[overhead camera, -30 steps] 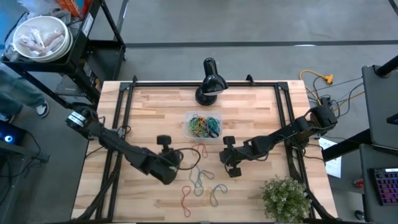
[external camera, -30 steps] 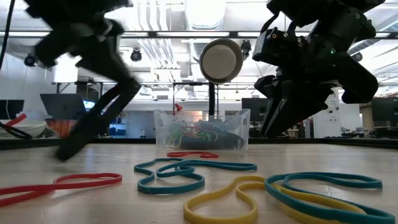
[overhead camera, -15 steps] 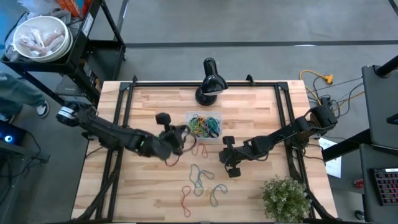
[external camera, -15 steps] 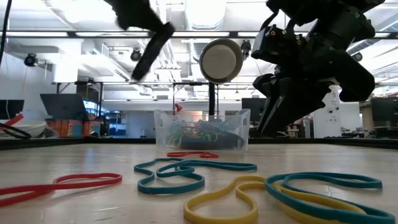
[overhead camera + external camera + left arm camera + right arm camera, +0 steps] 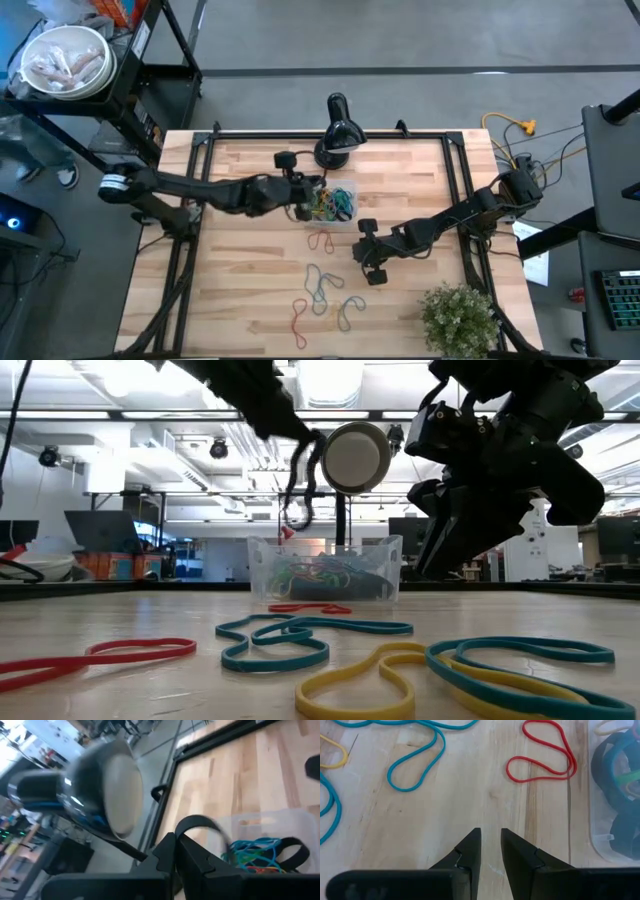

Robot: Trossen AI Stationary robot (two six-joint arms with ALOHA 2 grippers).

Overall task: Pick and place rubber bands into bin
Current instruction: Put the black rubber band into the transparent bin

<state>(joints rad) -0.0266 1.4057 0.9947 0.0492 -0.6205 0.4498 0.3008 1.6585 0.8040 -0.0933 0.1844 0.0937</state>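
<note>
Left gripper (image 5: 303,189), centre of the high view, is pinching a black rubber band (image 5: 300,485) over the bin (image 5: 304,209) edge, ready for release. Right gripper (image 5: 490,847), slightly parted and empty, is waiting above the tabletop (image 5: 250,290) near the red band (image 5: 542,757).

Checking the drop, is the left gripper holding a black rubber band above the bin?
Yes, the left gripper pinches a black rubber band dangling over the bin.

High view straight down; low view table-level; both share bin (image 5: 327,203).
</note>
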